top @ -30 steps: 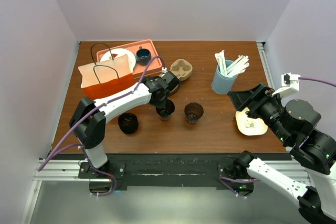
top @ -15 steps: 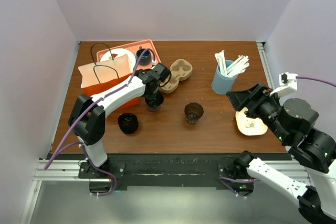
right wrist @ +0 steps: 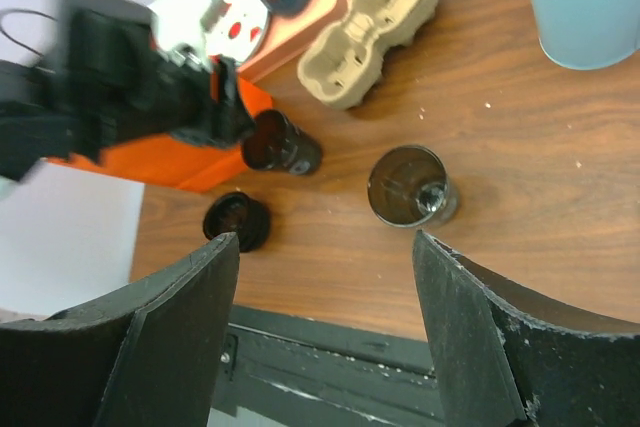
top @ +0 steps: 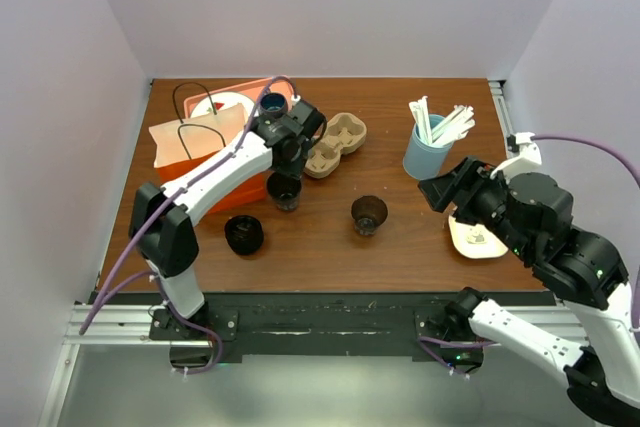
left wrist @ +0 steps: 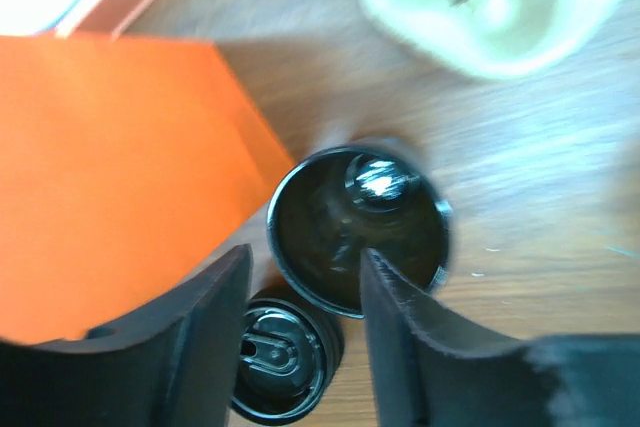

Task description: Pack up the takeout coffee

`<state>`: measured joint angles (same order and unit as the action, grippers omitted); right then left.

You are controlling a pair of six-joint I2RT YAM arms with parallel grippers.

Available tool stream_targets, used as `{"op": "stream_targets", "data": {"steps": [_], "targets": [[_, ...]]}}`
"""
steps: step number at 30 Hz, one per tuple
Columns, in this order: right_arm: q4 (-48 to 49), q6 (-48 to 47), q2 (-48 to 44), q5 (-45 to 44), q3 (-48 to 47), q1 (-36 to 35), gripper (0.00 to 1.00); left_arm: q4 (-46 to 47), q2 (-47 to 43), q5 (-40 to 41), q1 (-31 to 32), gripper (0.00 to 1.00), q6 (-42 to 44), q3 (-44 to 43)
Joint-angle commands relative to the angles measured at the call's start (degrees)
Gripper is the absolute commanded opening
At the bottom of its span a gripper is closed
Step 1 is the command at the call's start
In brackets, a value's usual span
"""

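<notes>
Takeout coffee (top: pixel 244 234) stands upright on the table (top: pixel 420 247), black sip lid on, toward the near-left, in front of the orange bag (top: pixel 200 157) and apart from it; nothing is touching it. Left wrist view shows its lid from above, low in frame between the fingers and beyond them. Next thing out is a lidless cup (top: pixel 286 193), up-right of the coffee, close to it but with a gap, standing just beside the bag's right edge; can't tell if it touches the bag. Left gripper (left wrist: pixel 305 262) hangs over that lidless cup, fingers spread, one finger overlapping the rim in the wrist view, nothing clamped. A second lidless cup (top: pixel 368 214) sits further right mid-table, on its own. Cardboard cup carrier (top: pixel 335 139) is behind the cups, beside the left wrist. Pink tray (top: pixel 240 84) is at the back-left behind the bag, with a white plate (top: pixel 225 107) and a small dark blue cup (top: pixel 272 104) on it. Blue cup of straws (top: pixel 428 152) is back-right. Right gripper (right wrist: pixel 325 242) is held high over the right side, fingers wide apart and empty, well away from the coffee; a cream flat piece (top: pixel 478 239) lies partly hidden under that arm
</notes>
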<state>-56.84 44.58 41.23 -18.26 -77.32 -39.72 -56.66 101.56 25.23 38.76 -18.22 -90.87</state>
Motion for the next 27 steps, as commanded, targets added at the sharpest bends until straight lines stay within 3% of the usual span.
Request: {"op": "stream_targets", "data": {"steps": [1, 7, 11, 13, 21, 27], "targets": [[-2.7, 1.3, 1.7, 1.2, 0.5, 0.1, 0.74, 1.1, -5.7, -8.3, -0.4, 0.61, 2.6, -5.5], [-7.1, 2.4, 3.5, 3.1, 1.1, 0.1, 0.77, 9.2, -14.4, -25.0, -0.4, 0.76, 2.7, -4.1], [-9.2, 1.1, 4.7, 4.7, 1.3, 0.1, 0.90, 13.9, -21.6, -34.3, -0.4, 0.93, 0.6, 0.5], [-9.3, -0.1, 5.1, 6.0, 1.4, 0.2, 0.99, 14.5, -23.8, -35.3, -0.4, 1.00, -0.2, 2.1], [-8.5, 0.2, 7.1, 9.6, 2.2, 0.2, 0.99, 9.8, -33.6, -31.6, -0.4, 1.00, -0.4, 10.0], [-11.0, 3.2, 10.4, 6.4, 3.0, 0.1, 0.99, 7.9, -40.0, -29.2, -0.4, 1.00, -1.3, 16.3]]}}
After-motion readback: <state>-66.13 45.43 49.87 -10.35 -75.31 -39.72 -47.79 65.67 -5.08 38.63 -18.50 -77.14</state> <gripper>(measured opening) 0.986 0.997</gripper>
